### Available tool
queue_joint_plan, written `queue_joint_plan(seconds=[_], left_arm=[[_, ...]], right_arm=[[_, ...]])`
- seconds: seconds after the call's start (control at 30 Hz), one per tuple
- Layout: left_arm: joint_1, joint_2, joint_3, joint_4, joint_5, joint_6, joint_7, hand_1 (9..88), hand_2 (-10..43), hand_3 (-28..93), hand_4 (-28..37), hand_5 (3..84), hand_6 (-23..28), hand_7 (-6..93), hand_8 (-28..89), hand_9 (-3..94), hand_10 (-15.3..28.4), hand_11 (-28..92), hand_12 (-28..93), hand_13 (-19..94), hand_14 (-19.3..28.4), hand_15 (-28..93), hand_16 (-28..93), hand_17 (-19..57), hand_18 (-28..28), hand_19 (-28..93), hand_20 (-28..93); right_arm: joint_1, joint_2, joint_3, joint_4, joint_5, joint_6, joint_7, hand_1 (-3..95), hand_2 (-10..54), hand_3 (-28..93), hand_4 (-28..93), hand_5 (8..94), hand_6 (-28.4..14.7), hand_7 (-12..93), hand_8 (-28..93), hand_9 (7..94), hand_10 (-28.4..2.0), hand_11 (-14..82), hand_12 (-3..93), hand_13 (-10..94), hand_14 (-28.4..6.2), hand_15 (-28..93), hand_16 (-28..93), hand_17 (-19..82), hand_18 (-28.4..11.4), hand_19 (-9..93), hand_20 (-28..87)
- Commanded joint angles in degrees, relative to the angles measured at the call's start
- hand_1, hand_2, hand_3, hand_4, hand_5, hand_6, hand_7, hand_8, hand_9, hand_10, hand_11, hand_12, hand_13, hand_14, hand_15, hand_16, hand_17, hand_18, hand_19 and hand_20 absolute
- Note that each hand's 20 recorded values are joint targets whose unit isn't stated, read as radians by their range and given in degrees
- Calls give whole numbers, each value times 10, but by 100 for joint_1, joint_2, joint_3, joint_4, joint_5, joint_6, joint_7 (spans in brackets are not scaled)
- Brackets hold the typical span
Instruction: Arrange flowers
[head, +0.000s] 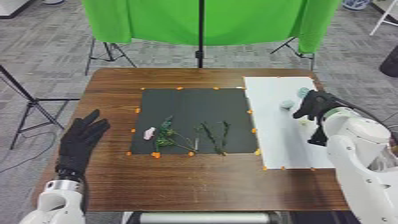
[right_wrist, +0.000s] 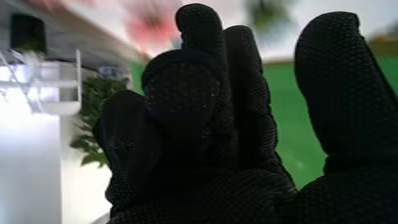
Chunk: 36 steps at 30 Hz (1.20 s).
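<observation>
In the head view, my right hand (head: 318, 106) is over the white sheet (head: 277, 135), beside a pale blue-green flower (head: 287, 104); another such flower (head: 303, 92) lies just beyond it. Something pale yellow (head: 306, 121) is partly hidden near the hand. Green stems (head: 166, 134) and darker sprigs (head: 213, 135) lie on the dark mat (head: 182, 102), with a pale pink flower (head: 149, 133) at its left side. My left hand (head: 82, 137) hovers with straight fingers left of the mat. In the right wrist view, my right hand (right_wrist: 209, 150) has mostly curled fingers, holding nothing visible.
The brown table (head: 191, 182) extends around the mat and sheet. Small orange pieces (head: 156, 155) dot their edges. Behind the table stand a green cloth (head: 151, 20) and a black stand pole (head: 201, 37). Another tripod (head: 34, 102) stands on the floor at the left.
</observation>
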Motion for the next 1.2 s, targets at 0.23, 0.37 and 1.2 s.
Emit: queue_joint_plan(seconds=[0.23, 0.37, 1.2], left_arm=[[61, -101, 40, 8, 35, -93, -125, 190, -31, 655, -258, 427, 63, 41, -42, 434, 142, 145, 147, 344, 167, 100, 57, 65, 124, 17, 184], [95, -111, 21, 0, 16, -107, -100, 193, -31, 655, -256, 427, 64, 41, -42, 434, 142, 145, 148, 344, 168, 100, 57, 65, 124, 17, 184], [-41, -34, 132, 34, 22, -100, -91, 195, -35, 660, -257, 433, 66, 50, -44, 438, 145, 155, 148, 346, 170, 107, 57, 66, 126, 19, 182]], right_arm=[[-651, -205, -3, 485, -605, 1048, -111, 459, -95, 592, -133, 646, 26, 148, -85, 767, -139, 196, 226, 844, -38, 604, 339, 592, -121, 932, 538], [-826, -250, -13, 685, -736, 1717, -229, 670, -95, 433, -95, 705, -3, 177, 78, 862, -97, 82, 383, 875, -19, 592, 342, 622, -97, 932, 509], [2538, -2058, -3223, 1033, 275, 1629, -1521, 732, -93, 405, -60, 780, -20, 185, 107, 905, -97, 100, 405, 900, -7, 572, 374, 652, -76, 932, 496]])
